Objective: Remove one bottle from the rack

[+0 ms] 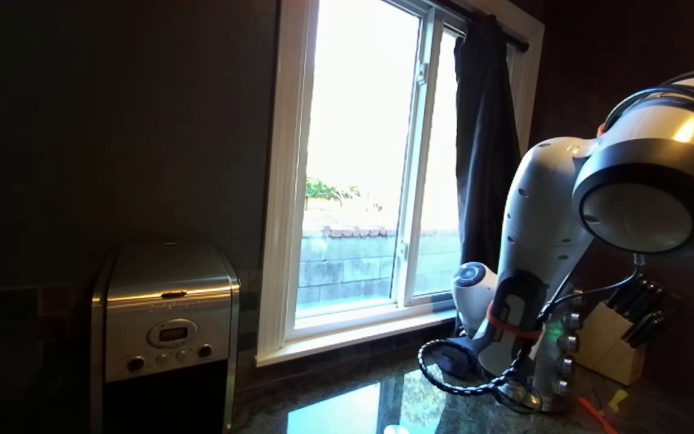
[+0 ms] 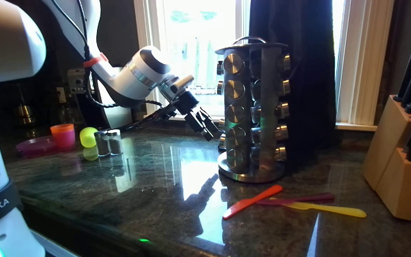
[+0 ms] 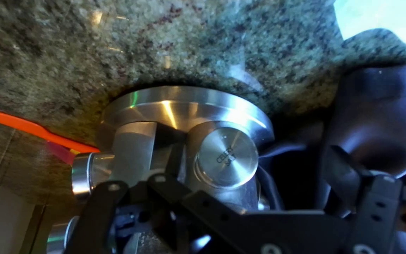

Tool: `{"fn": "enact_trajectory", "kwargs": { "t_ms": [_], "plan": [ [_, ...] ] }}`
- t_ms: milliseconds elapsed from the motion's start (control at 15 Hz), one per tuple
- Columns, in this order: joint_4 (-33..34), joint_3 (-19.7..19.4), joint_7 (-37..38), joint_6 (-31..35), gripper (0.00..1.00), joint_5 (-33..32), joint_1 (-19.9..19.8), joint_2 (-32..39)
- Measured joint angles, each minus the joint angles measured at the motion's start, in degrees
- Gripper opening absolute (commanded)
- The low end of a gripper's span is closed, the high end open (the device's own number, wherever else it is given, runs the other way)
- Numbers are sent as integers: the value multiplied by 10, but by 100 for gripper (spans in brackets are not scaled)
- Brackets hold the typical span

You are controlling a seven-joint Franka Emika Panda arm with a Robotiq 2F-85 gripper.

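Claw (image 2: 211,132) spread; spice rack (image 2: 268,114) just beside it, approx 2 o'clock in an ext view; wrist view: celery salt bottle (image 3: 228,157) btwn fingers (image 3: 345,173)

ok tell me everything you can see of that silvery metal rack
The shiny silvery metal rack is a roughly cylindrical stand, upright, with a round top plate, arched handle and thick round base. Bottles with round silvery lids stick out sideways in vertical columns; one lid reads CELERY SALT in the wrist view. It stands on the dark speckled countertop near a black fabric curtain. The open black claw is beside it; I can't tell whether they touch.
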Motion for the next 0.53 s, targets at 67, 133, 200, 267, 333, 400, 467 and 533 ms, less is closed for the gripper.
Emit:
{"fn": "enact_trajectory", "kwargs": {
  "t_ms": [67, 133, 200, 267, 333, 400, 467, 533],
  "plan": [
    [0, 0, -15, 0, 100, 18, 0, -3],
    [0, 0, -28, 0, 100, 35, -1, -7],
    [0, 0, -41, -1, 100, 49, -1, -10],
    [0, 1, -52, -1, 100, 62, -2, -14],
    [0, 2, -63, -1, 100, 73, -4, -17],
    [0, 3, -72, -1, 100, 83, -5, -21],
    [0, 5, -82, -1, 100, 92, -8, -25],
    [0, 7, -90, -1, 100, 100, -10, -29]
  ]
}}
